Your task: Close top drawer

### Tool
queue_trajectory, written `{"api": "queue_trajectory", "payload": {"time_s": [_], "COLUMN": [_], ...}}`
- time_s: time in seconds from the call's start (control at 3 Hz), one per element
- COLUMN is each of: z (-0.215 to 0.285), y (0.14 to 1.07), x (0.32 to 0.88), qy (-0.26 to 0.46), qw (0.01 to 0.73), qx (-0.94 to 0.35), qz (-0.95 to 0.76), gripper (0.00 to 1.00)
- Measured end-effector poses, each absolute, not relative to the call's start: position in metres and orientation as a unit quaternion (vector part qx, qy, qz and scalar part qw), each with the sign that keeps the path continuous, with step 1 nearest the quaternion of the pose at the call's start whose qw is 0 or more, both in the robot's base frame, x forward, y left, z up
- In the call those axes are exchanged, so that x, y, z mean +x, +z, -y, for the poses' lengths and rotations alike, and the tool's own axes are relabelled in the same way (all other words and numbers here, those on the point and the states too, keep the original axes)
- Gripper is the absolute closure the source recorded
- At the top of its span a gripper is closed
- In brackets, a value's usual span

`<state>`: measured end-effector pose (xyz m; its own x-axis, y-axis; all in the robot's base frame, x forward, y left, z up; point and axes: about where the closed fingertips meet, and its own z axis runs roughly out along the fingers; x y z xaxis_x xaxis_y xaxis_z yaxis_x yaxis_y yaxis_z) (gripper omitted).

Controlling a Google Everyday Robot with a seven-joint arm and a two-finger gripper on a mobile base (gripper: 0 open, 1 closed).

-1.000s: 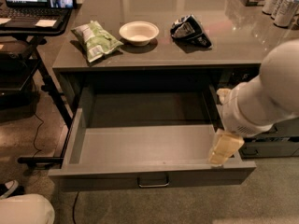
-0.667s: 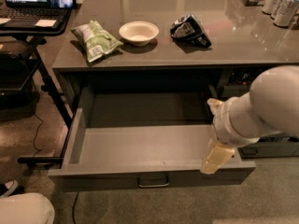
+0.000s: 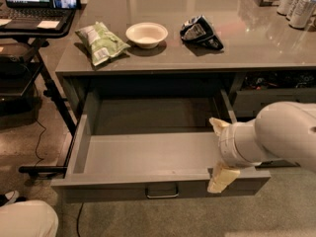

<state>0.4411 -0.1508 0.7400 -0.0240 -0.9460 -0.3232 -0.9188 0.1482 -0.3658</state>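
Note:
The top drawer (image 3: 148, 154) is pulled far out from under the grey counter (image 3: 197, 53). It is wide, deep, dark grey and has nothing in it. Its small metal bar handle (image 3: 162, 191) sits centred on the flat front. My gripper (image 3: 217, 152) is at the drawer's front right corner, on the end of my thick white arm (image 3: 276, 137). Its two cream fingers stand apart. The lower fingertip (image 3: 219, 177) overlaps the top edge of the drawer front. The upper one (image 3: 217, 125) is over the drawer's right side. The gripper holds nothing.
On the counter lie a green snack bag (image 3: 101, 42), a white bowl (image 3: 146, 34), a black bag (image 3: 201, 32) and cans (image 3: 296, 4) at the far right. A laptop stand (image 3: 34, 14) with floor legs (image 3: 44, 169) is at the left. A narrower drawer (image 3: 271, 100) is at the right.
My arm and gripper have shifted left and toward the drawer's front edge. The drawer stands open as far as before.

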Motion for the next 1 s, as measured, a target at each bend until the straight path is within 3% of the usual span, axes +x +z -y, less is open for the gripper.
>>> {"api": "queue_trajectory", "payload": {"time_s": [0.67, 1.0], "z": [0.153, 0.157], "y": [0.691, 0.678], "x": [0.456, 0.471], "qy": [-0.043, -0.047], "qw": [0.246, 0.243], "qx": [-0.680, -0.686], "qz": [-0.689, -0.684], "gripper": [0.00, 0.18]}}
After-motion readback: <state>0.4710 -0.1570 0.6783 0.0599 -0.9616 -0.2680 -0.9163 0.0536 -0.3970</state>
